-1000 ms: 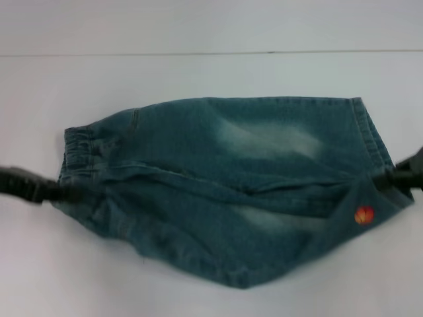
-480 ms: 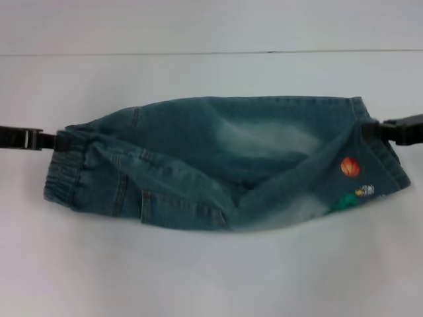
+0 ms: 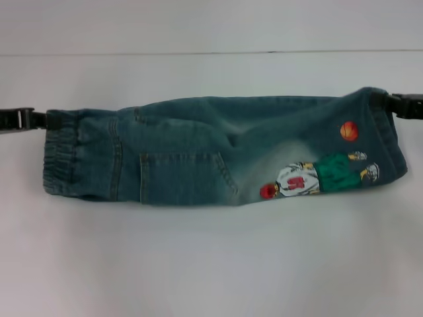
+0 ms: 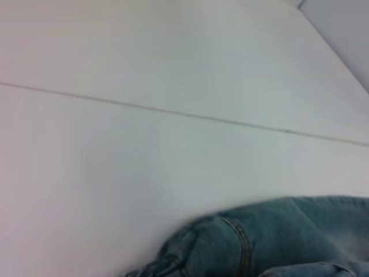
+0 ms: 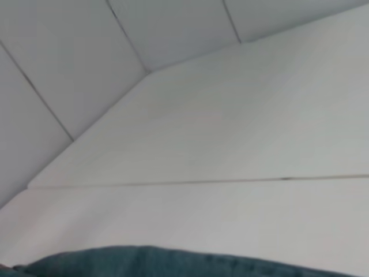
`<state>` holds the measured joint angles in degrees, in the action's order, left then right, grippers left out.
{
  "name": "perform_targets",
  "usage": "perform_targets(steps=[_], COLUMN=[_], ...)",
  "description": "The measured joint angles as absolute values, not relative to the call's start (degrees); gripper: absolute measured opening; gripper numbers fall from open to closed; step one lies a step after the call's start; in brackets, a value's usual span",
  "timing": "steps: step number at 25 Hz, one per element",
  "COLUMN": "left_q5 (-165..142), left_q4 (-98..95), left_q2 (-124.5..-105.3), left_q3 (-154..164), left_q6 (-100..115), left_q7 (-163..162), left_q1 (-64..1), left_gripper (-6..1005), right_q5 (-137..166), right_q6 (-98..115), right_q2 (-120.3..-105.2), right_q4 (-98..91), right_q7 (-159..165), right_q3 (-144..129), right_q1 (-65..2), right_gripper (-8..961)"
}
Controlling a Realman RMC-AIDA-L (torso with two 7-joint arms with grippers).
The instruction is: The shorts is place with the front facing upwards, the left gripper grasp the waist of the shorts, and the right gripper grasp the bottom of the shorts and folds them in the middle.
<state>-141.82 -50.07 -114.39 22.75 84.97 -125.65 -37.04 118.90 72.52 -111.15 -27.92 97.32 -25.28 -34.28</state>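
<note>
Doubled lengthwise on the desk [image 3: 211, 264] now, top layer still held up, the shorts [image 3: 218, 152] have just been folded; left hand [image 3: 49, 120] and right hand [image 3: 390, 100] each clamp a far corner.

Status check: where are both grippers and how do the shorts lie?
Left gripper at the waist, right gripper at the bottom, far corners. Shorts folded lengthwise, top layer still held up off the table, embroidery up. Nothing in the way.
</note>
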Motion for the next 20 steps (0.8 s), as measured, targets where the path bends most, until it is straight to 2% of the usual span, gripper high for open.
perform_targets(steps=[20], left_q5=[-141.0], left_q4=[-48.1], left_q2=[-114.54], left_q3=[22.8], left_q6=[77.6], left_q7=[-125.6], left_q1=[-36.4], left_gripper=[50], right_q5=[117.2], right_q6=[64.2], right_q2=[-111.95], right_q4=[-28.7], right_q7=[96.0], right_q3=[-25.8], right_q1=[-37.9], right_gripper=[2])
